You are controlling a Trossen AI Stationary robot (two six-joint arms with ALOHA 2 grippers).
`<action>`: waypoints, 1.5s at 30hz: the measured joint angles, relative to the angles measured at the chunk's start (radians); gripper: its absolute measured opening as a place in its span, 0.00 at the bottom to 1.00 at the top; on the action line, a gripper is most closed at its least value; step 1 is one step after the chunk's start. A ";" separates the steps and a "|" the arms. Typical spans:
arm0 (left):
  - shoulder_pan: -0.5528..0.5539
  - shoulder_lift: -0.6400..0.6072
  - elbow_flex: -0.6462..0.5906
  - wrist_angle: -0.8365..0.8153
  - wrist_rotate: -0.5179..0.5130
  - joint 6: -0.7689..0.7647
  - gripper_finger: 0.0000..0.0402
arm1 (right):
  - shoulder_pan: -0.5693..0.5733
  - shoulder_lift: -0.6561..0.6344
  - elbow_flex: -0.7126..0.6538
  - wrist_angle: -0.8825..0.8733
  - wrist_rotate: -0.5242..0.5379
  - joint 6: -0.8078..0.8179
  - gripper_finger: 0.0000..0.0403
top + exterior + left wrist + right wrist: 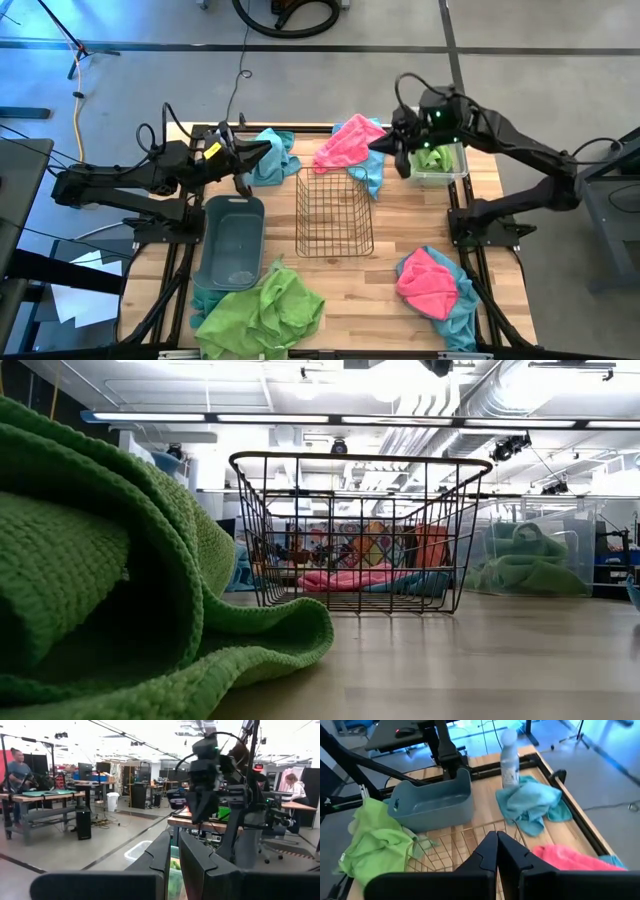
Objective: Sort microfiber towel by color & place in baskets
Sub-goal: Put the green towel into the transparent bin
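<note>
While my right claw (385,143) hangs clenched and empty, the pink towel (345,145) lies just beside it, toward my left claw (243,170), also clenched, empty.

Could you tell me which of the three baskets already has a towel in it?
The clear plastic bin holds a green towel; the grey-blue tub and wire basket hold none.

Towels in heaps, three baskets mid-table.
Green towel (262,315) lower left, pink-on-teal piles (433,283) lower right and (352,147) top; grey tub (232,242), wire basket (334,213), clear bin (440,165) holding green cloth.
</note>
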 joint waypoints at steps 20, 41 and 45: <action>0.000 -0.001 0.000 -0.052 0.231 -0.064 0.07 | 0.261 -0.114 -0.516 0.851 0.170 0.126 0.00; -0.122 0.056 0.121 -0.341 0.340 -0.111 0.14 | 0.283 -0.118 -0.525 0.884 0.179 0.163 0.00; -0.196 0.140 0.232 -0.513 0.323 -0.063 0.25 | 0.285 -0.118 -0.525 0.886 0.164 0.195 0.00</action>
